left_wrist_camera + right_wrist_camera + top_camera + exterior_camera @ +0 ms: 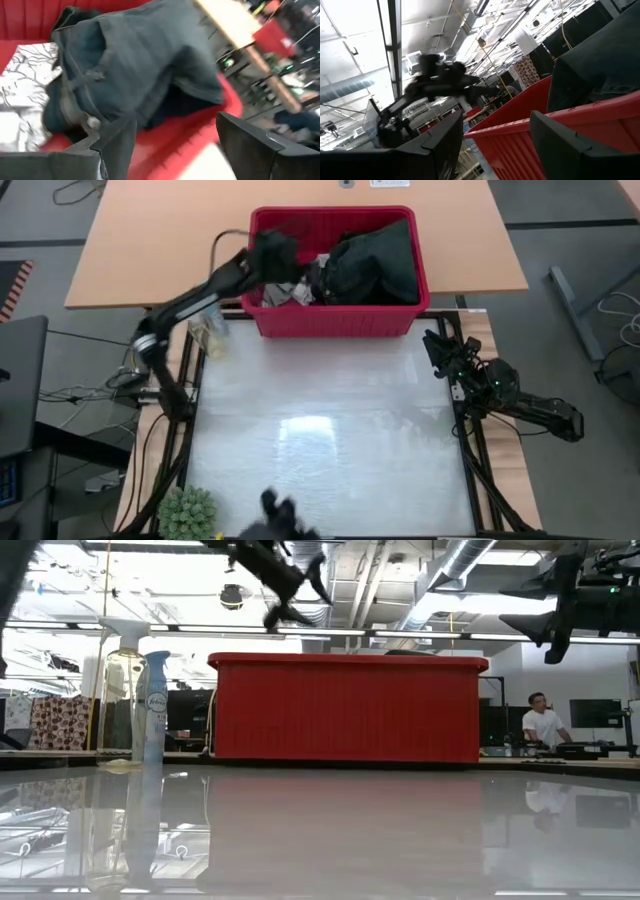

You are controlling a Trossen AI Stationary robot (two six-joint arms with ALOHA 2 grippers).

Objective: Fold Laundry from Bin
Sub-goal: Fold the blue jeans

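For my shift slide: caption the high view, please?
Left gripper, jaws open, reaches over the red bin of dark trousers; right gripper waits beside it.

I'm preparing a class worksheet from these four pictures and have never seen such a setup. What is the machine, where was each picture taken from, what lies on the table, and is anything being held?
It is a robot with two dark jointed arms at a table, each ending in a two-finger gripper. One picture looks straight down from above, one looks level across the tabletop, and two come from cameras on the arms' wrists.

On the table stands a red bin holding laundry: dark trousers and a white leaf-print cloth. Beside the bin stand spray bottles, and a small green plant sits at the table's near edge.

The left gripper is over the bin, fingers open above the trousers. The right gripper waits open at the table's right edge. Nothing is held.
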